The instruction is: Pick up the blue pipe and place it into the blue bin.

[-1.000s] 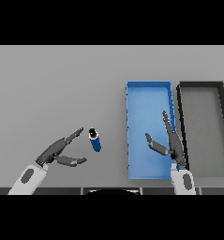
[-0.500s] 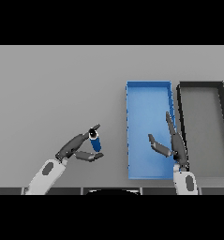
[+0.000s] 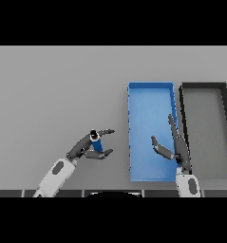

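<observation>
Pipe grasp looks half-made. Blue pipe (image 3: 96, 142) stands roughly upright on the grey table (image 3: 53, 90), well left of the blue bin (image 3: 150, 95), with its dark top end showing just above the left hand (image 3: 86, 148). Fingers reach past the pipe on its far side, thumb sits on the near side just below it, so the hand brackets the pipe; can't tell if the digits are pressing on it or only alongside, they look only loosely curved, not clamped. Right hand (image 3: 175, 148) hovers over the bin's right edge, fingers straight and relaxed, holding nothing.

Risks as I judge them:
- Closing off-centre could tip the pipe, since it's a small standing cylinder; once on its side it could roll off across the table.
- Lifting before the thumb and fingers truly pinch it would let it slide out.
- Grip sits low on the pipe with the top free, so it may pivot in the hand during the carry.
- Carry path runs right over the bin's near-left wall; too low a lift clips the wall.
- Right hand sits over the bin, crowding the drop zone; left hand coming in could bump it.
- Dark bin (image 3: 203, 88) is close beside the blue one on its right; overshooting puts the pipe in the wrong bin.
</observation>
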Available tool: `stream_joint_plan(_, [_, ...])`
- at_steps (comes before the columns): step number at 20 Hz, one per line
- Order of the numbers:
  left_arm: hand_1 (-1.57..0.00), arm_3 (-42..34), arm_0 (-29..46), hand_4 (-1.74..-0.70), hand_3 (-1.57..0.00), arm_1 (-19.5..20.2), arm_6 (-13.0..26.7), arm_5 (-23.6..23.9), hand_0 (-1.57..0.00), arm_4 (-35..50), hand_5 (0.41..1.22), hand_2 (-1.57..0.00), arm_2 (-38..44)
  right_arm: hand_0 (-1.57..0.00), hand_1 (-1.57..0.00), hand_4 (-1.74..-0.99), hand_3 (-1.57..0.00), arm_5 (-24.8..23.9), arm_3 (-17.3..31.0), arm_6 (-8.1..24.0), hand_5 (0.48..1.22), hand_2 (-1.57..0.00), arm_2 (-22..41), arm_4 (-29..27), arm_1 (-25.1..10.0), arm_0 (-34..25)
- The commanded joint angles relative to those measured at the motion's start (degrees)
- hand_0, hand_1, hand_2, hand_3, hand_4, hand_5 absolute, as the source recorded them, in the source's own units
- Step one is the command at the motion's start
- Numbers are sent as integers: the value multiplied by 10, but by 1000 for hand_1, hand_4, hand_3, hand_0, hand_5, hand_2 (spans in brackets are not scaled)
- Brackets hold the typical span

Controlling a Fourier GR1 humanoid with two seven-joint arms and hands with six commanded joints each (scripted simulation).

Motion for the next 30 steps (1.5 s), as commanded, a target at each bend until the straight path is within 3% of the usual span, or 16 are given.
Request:
stream_joint_plan(1, [-319,4,4,-1281,-535,-8,-5,-3,-125,11,735,-485,3,1,1,-1220,1,0,7,5,656,1,-7,-5,-3,-6])
stream_joint_plan(3, [-752,2,7,-1439,-908,-19,-2,6,-602,13,910,-865,3,1,1,-1219,1,-3,7,3,657,1,-3,-2,1,-10])
stream_joint_plan(5, [-1047,-6,8,-1544,-1119,-18,4,-2,-951,13,1022,-1119,0,1,1,-1227,1,2,4,9,660,1,-3,-9,3,-10])
stream_joint_plan(6, [-1151,-12,16,-1580,-1194,-20,-2,2,-1075,8,1062,-1210,-7,1,1,-1233,1,3,0,11,660,1,-3,-10,3,-11])
stream_joint_plan(10, [-1399,-19,15,-1501,-1417,-30,-24,19,-1368,-18,1156,-1423,-11,1,1,-1221,1,5,14,26,638,1,-3,-12,4,-24])
stream_joint_plan(13, [-1483,-36,17,-1478,-1492,-40,-40,27,-1467,-25,1188,-1495,-6,1,1,-1219,1,11,4,15,628,1,-5,-20,1,-10])
stream_joint_plan(17, [-1535,-77,2,-1468,-1539,-55,-37,19,-1528,-21,1207,-1540,0,1,1,-1220,1,2,4,27,638,1,-1,-6,3,-18])
stream_joint_plan(24, [-1563,-149,-28,-1467,-1564,-64,21,-13,-1562,-16,1218,-1564,-1,1,1,-1161,1,-1,22,14,644,1,-9,3,-9,-23])
stream_joint_plan(30, [-1569,-151,-30,-1466,-1569,-79,53,-20,-1569,-32,1220,-1569,5,1,1,-1139,1,-15,-11,8,643,1,-2,21,-6,-2])
